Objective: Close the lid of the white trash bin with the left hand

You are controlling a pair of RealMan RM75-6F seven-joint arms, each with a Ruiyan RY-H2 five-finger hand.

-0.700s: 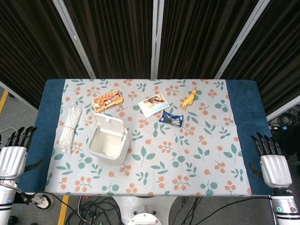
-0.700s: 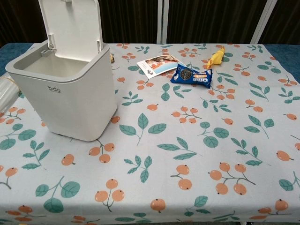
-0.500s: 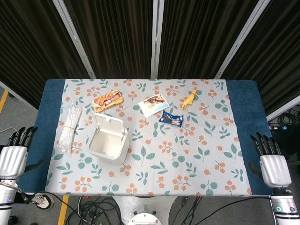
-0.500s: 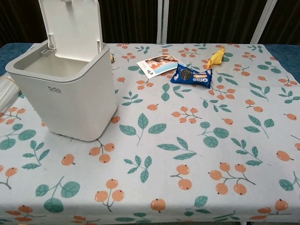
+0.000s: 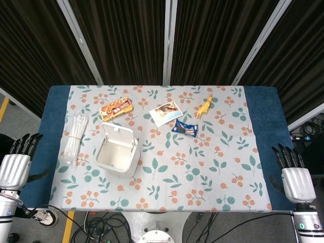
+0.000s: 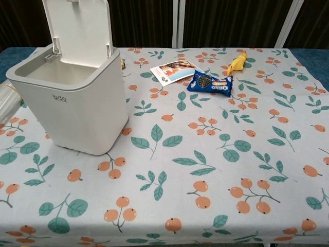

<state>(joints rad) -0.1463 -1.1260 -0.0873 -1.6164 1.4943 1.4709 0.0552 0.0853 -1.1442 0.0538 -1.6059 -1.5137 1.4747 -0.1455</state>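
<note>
**Open bin, idle hands: hazards before the lid is touched**

Item 1. White trash bin (image 5: 117,154): stands on the left part of the floral tablecloth (image 5: 212,172), near the table's front-left. Lid (image 5: 119,135) is raised upright on its rear hinge, far side from the robot; interior appears empty. The chest view shows the lid (image 6: 78,25) leaning slightly back past the rim.

Item 2. Left hand (image 5: 15,164): off the table's left edge, well apart from the bin, fingers extended and spread, holding nothing. Not seen in the chest view.

Item 3. Right hand (image 5: 293,174): off the right edge, fingers likewise straight and apart, empty. Not needed for this task.

Item 4. Bundle of clear plastic straws (image 5: 75,137): lies between the left hand and the bin, directly on the likely approach line.

Item 5. Snack packet (image 5: 116,108), card (image 5: 165,113), blue wrapper (image 5: 185,128), yellow toy (image 5: 204,107): behind and right of the bin.

Hazards, as judged:
- A low reach across the table would probably sweep the straws.
- The bin looks light; a push against the lid's front face or the body, not from behind the lid, could slide or tip it.
- Reaching behind the lid brings the hand near the snack packet.
- Spread fingers may catch the rim and get trapped as the lid drops.
</note>
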